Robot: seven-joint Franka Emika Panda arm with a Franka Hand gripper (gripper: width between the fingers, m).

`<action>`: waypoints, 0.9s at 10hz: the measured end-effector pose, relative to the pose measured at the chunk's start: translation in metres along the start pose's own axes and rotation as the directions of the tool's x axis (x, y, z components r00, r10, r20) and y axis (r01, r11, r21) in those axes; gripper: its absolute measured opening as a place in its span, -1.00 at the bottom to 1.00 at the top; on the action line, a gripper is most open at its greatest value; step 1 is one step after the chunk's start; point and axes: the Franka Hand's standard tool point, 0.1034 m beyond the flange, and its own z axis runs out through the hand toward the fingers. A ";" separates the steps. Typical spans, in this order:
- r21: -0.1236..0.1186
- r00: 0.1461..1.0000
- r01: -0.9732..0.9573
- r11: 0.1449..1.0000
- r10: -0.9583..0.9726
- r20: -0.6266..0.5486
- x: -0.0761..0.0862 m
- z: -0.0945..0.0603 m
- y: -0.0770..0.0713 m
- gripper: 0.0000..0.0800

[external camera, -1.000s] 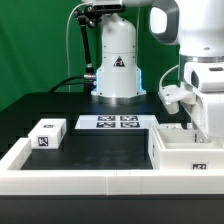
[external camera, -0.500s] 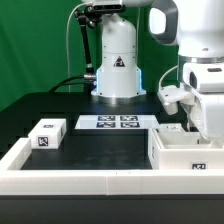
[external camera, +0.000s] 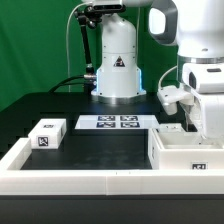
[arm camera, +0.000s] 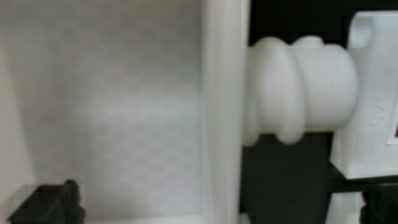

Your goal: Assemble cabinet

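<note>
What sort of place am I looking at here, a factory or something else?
Most likely a robotics research lab rather than a factory. A single robot arm stands behind a black table, a plain green backdrop hangs behind it, and a marker board with square black-and-white tags lies on the table.

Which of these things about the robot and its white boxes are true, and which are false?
1. The small white block sits on the exterior view's left side of the table. True.
2. The arm is lifting the small white block into the air. False: the block rests on the table, and the arm reaches down at the big hollow box on the exterior view's right.
3. The marker board carries four tags. True.
4. The backdrop behind the robot is red. False: it is green.
</note>
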 end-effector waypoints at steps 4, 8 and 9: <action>-0.006 1.000 0.003 1.000 -0.002 0.010 -0.001 -0.014 -0.011 0.99; -0.038 1.000 -0.020 0.999 0.021 0.015 0.010 -0.040 -0.039 0.99; -0.034 1.000 -0.020 0.999 0.021 0.015 0.007 -0.037 -0.038 0.99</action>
